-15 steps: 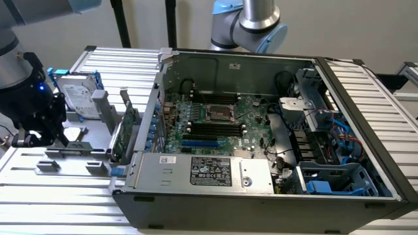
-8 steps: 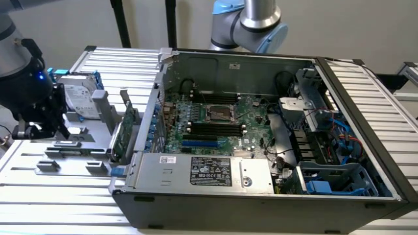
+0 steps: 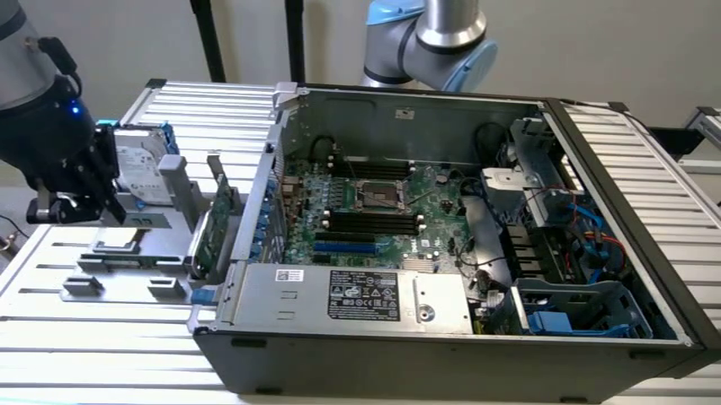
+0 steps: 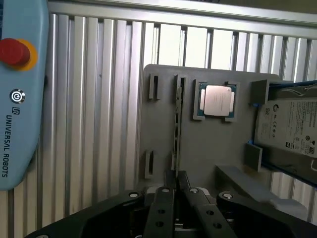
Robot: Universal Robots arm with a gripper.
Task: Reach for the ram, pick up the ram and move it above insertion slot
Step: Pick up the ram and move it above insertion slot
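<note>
So the claw (image 4: 177, 176) is sitting with its fingers (image 4: 163, 203) pulled almost together, just a sliver between the tips. As far as I can see there's nothing in it. The ram (image 4: 176, 124) is right ahead of the tips, standing on edge in the grey holder plate (image 4: 208, 148) on the slatted tabletop (image 4: 99, 124), and its thin top edge lines up with that sliver. Off to one side of the claw, past the ram, are the CPU (image 4: 216, 100) and then the hard drive (image 4: 290, 124).

Handling-wise I'd guess the stick is very light and stiff, but thin and easy to damage, since a board like that carries chips and edge contacts. I'd pinch it across its thickness near the middle of the long top edge. It looks seated between two little posts, so any sideways tilt could bind it.
</note>
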